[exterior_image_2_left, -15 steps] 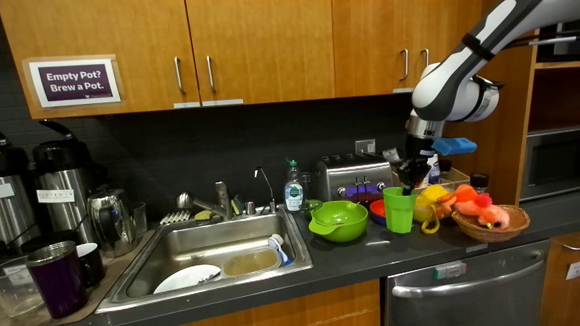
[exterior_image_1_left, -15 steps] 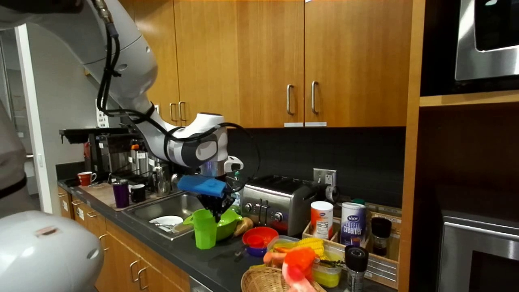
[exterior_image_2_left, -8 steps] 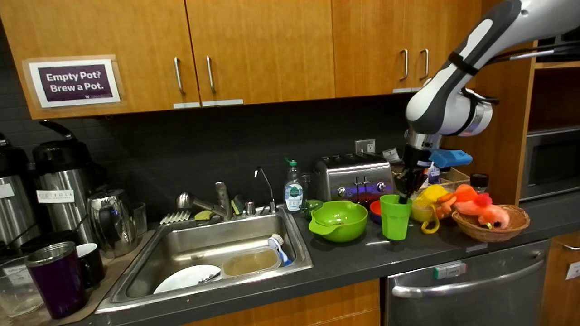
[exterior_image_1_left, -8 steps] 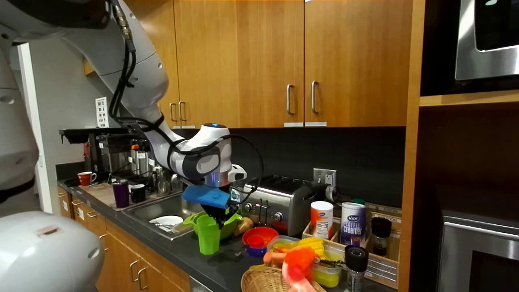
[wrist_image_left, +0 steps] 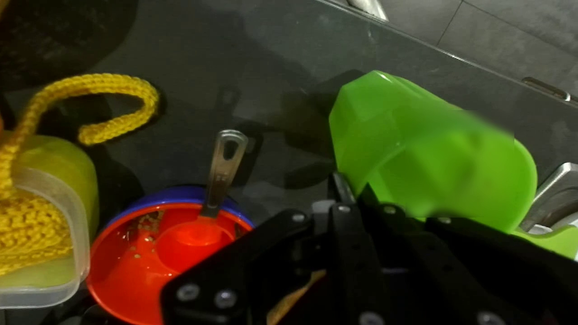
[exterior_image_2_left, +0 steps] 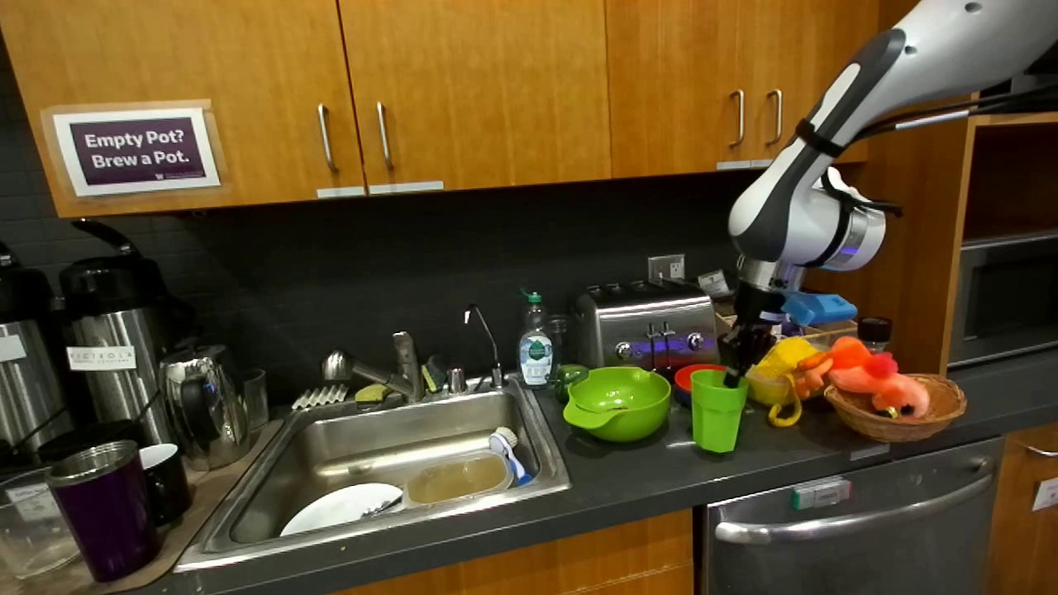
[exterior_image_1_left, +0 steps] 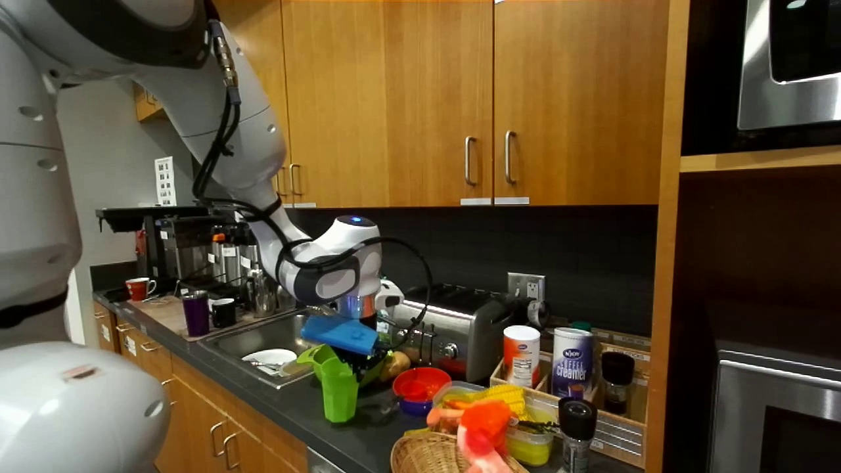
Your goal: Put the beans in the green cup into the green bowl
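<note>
A: Jaws?
B: Gripper (wrist_image_left: 354,190) clenched on the green cup (exterior_image_2_left: 717,420) at its rim, presumably leaving the mouth free for pouring.
A: Cup's position?
B: Near upright, just beside the green bowl (exterior_image_2_left: 626,423), likely being set down after the pour. Contact with counter (exterior_image_2_left: 632,469) unclear; beans not discernible.
</note>
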{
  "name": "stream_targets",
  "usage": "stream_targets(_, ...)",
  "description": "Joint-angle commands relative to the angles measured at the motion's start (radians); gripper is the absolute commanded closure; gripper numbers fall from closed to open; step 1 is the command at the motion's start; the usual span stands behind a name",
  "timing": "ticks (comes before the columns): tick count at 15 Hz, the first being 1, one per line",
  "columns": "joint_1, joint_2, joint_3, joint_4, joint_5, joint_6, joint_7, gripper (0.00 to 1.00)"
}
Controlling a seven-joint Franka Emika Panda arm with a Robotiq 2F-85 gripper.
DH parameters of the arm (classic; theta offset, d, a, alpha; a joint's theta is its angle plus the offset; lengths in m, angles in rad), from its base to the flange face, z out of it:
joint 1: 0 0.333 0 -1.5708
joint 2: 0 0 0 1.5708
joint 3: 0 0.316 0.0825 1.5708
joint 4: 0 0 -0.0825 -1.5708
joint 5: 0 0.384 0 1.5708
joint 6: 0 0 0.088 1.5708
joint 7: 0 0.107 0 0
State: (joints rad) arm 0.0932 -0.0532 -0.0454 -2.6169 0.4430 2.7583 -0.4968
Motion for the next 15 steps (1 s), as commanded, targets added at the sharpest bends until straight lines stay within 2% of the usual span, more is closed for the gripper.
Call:
stream_targets(1, 0.006, 0.024, -0.002, 0.02, 0.047, 0.018, -0.054, 0.99)
stream_targets(12, 0.003, 0.062, 0.005, 0.042, 0.007, 0.018, -0.045, 0.99)
stream_targets(13, -0.02, 0.06, 0.03, 0.045, 0.0, 0.012, -0.035, 0.71)
stream_targets(15, -0.024, 0.063, 0.038, 0.049, 0.004, 0.013, -0.04, 0.65)
